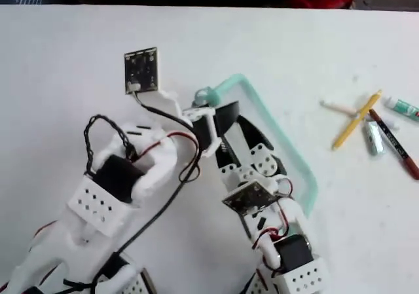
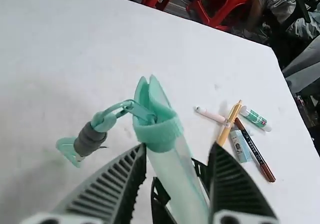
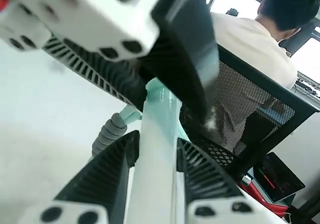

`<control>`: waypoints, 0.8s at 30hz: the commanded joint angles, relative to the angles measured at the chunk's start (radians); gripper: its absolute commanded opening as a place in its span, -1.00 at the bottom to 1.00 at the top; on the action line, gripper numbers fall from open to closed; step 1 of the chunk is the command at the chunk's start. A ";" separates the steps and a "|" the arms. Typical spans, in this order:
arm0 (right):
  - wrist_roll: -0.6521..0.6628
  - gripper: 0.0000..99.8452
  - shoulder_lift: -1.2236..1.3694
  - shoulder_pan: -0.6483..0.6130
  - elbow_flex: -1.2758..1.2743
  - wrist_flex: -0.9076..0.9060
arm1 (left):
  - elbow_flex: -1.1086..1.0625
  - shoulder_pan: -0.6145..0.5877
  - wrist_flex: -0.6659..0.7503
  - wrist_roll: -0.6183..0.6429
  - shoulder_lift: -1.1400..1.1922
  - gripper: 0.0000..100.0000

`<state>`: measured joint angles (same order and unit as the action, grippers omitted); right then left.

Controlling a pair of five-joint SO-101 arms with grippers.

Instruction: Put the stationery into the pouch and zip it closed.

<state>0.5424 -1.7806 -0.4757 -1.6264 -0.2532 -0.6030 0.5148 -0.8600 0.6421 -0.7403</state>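
pouch (image 1: 279, 130): clear with mint-green edging. It sits near the middle of the white table (image 1: 65, 52), with its long edge slanting from the left arm's gripper back past the right arm.
left gripper (image 2: 176, 154): open around the pouch's zipper end. The ribbed fingers (image 2: 122, 181) stand apart on either side of the mint trim, and the pouch tip pokes out just past them.
right gripper (image 3: 157, 141): narrow and clamped on the same pouch edge, just behind the left gripper. The edge runs straight between its two fingers.
zipper pull (image 2: 115, 113): comes off the pouch tip beyond the left gripper's fingers. It carries a grey sleeve (image 2: 89, 140) and ends in a mint tab (image 2: 67, 148).
stationery (image 1: 372, 133): all outside the pouch, in a loose cluster on the table on the right arm's side — well apart from both grippers.
cluster detail: the yellow pen (image 1: 355, 120) crosses a white-and-pink stick (image 1: 337, 107). The brown pen (image 1: 395, 145) lies beside it, and a green-and-white tube (image 1: 400, 107) is outermost.
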 commanded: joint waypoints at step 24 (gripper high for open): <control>0.109 -0.96 -0.019 -0.007 0.089 -0.050 | 0.275 -0.058 -0.104 -0.002 0.348 -0.54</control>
<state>0.6421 -1.7791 -0.4772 -1.6019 -0.3007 -0.4051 0.4687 -0.9337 0.6437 -0.3997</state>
